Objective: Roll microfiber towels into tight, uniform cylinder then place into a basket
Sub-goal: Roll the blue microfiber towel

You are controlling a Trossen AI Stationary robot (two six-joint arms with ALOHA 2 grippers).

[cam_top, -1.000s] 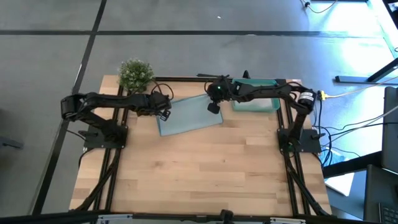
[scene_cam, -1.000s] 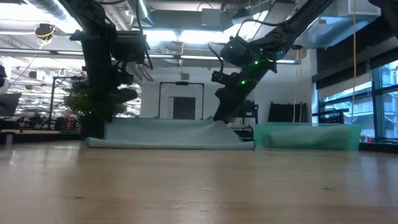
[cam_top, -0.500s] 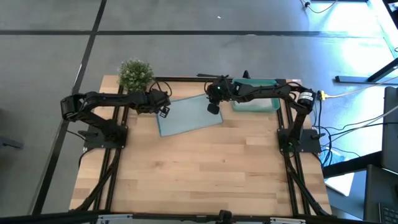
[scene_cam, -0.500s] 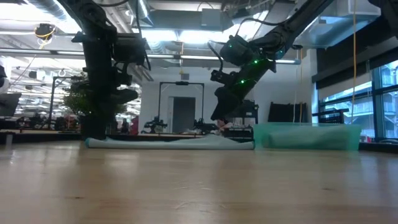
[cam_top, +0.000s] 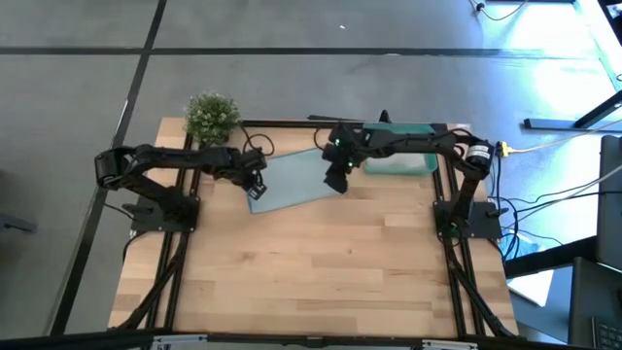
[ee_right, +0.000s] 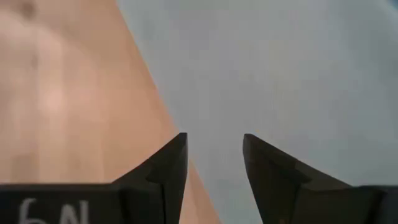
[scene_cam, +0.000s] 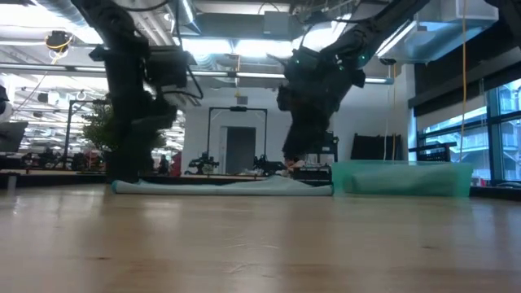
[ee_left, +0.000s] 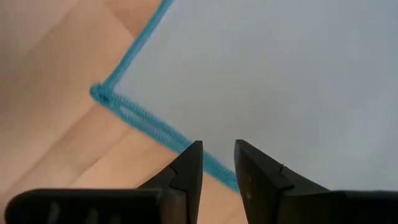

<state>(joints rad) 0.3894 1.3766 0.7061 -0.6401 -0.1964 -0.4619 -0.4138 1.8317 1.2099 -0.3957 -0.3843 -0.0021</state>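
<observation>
**High view: one towel spread flat near the worktop's far edge**

High view shows a pale blue towel lying flat near the far edge of the worktop, its right end close to the basket at the far right corner. The left gripper hovers over the towel's left corner, fingers slightly apart and holding nothing. The right gripper hangs above the towel's right edge, fingers spread and empty. A potted plant stands at the far left corner.
</observation>
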